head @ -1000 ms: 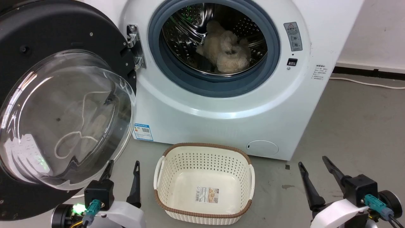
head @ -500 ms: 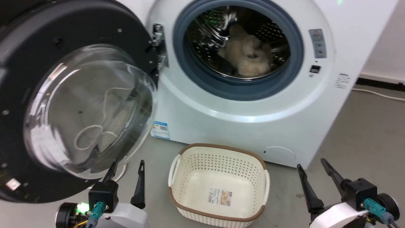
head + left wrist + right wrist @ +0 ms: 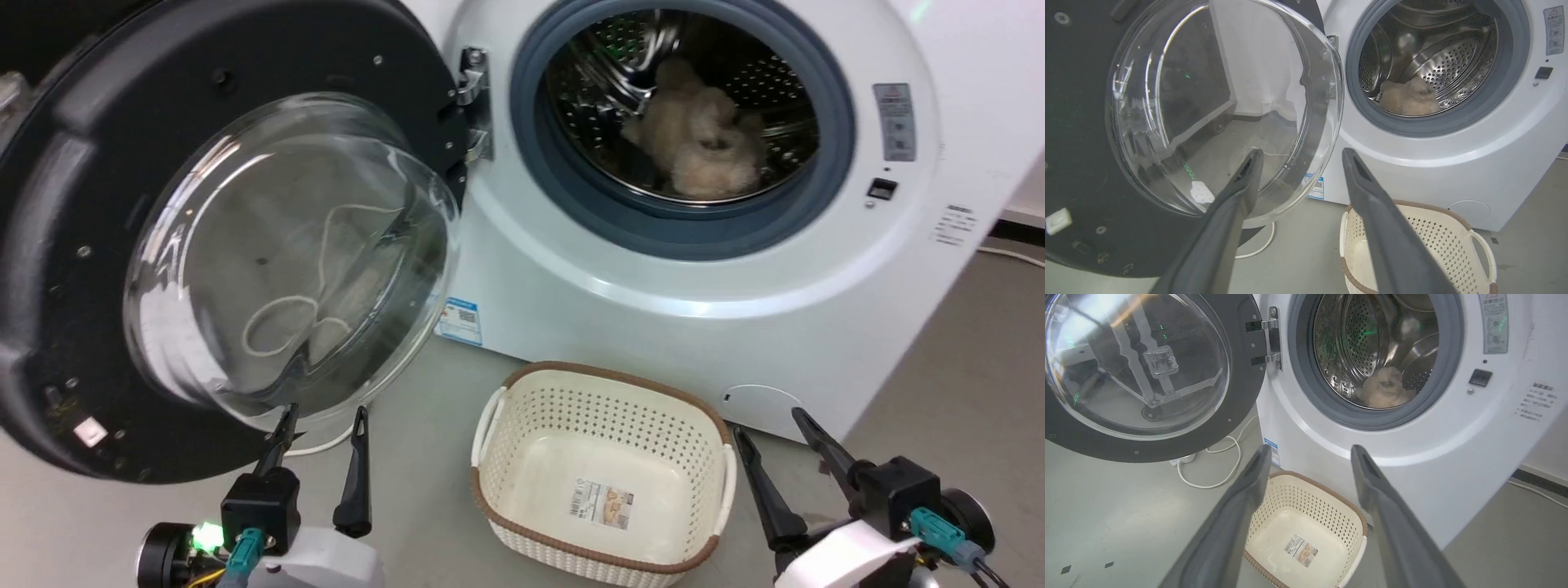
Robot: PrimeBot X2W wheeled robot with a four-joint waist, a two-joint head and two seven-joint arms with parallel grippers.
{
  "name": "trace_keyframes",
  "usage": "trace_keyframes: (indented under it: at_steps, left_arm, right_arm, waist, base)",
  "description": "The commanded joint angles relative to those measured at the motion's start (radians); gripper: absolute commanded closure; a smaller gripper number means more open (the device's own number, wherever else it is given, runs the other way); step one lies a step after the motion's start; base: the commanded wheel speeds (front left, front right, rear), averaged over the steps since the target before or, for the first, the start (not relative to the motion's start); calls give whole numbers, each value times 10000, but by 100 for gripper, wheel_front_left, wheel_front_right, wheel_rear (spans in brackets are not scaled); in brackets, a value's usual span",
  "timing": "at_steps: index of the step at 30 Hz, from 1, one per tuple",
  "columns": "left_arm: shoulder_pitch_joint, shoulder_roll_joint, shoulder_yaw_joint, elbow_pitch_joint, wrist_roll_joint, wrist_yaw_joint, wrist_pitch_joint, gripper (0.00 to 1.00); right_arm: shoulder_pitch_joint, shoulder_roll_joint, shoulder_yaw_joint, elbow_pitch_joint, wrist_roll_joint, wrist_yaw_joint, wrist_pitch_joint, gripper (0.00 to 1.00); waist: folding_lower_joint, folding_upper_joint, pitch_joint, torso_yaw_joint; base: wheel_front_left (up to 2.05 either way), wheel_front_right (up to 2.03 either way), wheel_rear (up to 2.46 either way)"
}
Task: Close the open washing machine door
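Observation:
The washing machine door point(image 3: 98, 204) is swung wide open to the left on its metal hinge point(image 3: 475, 106), its clear glass bowl point(image 3: 286, 245) bulging towards me. The white washing machine point(image 3: 653, 310) shows its grey-rimmed drum opening point(image 3: 686, 233). My left gripper point(image 3: 324, 411) is open, its tips just below the bowl's lower edge and apart from it. In the left wrist view the left gripper point(image 3: 1301, 152) points at the bowl's right edge, with the door point(image 3: 1077, 163) at the left. My right gripper point(image 3: 767, 421) is open beside the basket. The right gripper point(image 3: 1311, 448) holds nothing.
A cream perforated basket point(image 3: 604, 408) stands on the grey floor before the machine, between my grippers. A fluffy beige item point(image 3: 702, 139) lies in the drum. A white cable point(image 3: 1224, 473) loops on the floor under the door.
The whole head picture has shifted right, so the camera has turned left. The door stands as wide open as before. Both grippers stay open.

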Motion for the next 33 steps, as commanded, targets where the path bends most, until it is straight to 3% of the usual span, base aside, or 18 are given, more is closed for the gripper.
trace_keyframes:
  at_steps: [1,33]
  left_arm:
    - [128,57,-22,-80,7,67,-113,0]
    - [483,277,-499,-392,3,739,-865,0]
  right_arm:
    - [-195,-92,102,92,108,1,-144,0]
    - [-467,-670,1195,620,907,4,-896,0]
  waist:
    - [0,0,22,88]
    - [0,0,2,1576]
  base:
    - [-20,-20,-20]
    - [-5,-5,-5]
